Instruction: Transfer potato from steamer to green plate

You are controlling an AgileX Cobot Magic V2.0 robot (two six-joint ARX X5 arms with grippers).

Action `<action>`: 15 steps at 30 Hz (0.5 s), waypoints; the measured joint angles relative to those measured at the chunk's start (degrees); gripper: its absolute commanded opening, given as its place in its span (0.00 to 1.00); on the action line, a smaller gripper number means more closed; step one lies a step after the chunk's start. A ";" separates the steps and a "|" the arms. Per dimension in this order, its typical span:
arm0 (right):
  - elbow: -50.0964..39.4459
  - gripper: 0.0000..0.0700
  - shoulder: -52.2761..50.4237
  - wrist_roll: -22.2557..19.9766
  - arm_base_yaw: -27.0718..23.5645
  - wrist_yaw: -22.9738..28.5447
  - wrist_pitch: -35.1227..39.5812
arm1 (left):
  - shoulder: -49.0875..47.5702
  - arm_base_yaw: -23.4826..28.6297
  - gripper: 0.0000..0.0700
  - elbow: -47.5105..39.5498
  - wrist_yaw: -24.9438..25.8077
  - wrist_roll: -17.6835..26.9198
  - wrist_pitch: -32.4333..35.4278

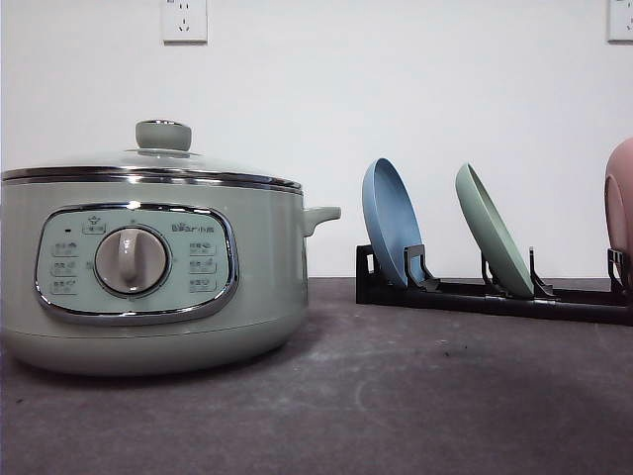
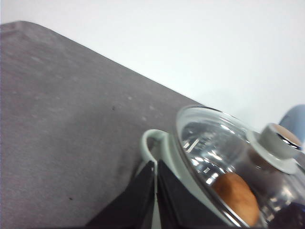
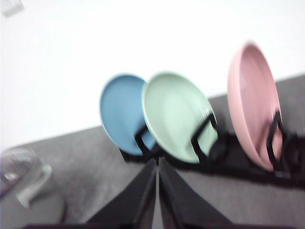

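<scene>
Pressing together at the tips, the dark fingers of the left tool (image 2: 156, 191) are showing no gap between them and are holding nothing; in the left wrist view they are hanging near the steamer's side handle (image 2: 148, 143), and whether they are touching it cannot be told. Just past those fingers, the potato (image 2: 237, 196) is lying inside the steamer (image 1: 148, 267), showing orange-brown through the glass lid (image 2: 214, 148), which is sitting closed on the pot with its knob (image 2: 276, 140) on top. The right tool (image 3: 157, 191) is likewise standing with its fingers together and empty, hovering above the grey surface (image 1: 396, 396) and pointing toward the plates.

In the front view the steamer is sitting on the left of the surface, its control panel with the round dial (image 1: 132, 260) facing the camera. Farther back on the right, a black rack (image 1: 495, 294) is holding three plates on edge, each tilted: the blue plate (image 1: 391, 220) nearest the steamer, the green plate (image 1: 492, 230) in the middle slot, and the pink plate (image 1: 620, 193) at the picture's edge. Behind everything a white wall is carrying two sockets (image 1: 184, 20), one at each upper side.
</scene>
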 measured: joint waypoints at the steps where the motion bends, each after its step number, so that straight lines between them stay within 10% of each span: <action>1: 1.40 0.00 0.67 -0.02 0.00 0.00 -0.62 | 0.91 0.00 0.00 1.20 0.82 0.00 -0.66; 15: 24.61 0.00 18.26 -8.76 0.00 -3.95 -18.35 | 16.91 0.00 0.00 23.13 14.68 9.73 -13.86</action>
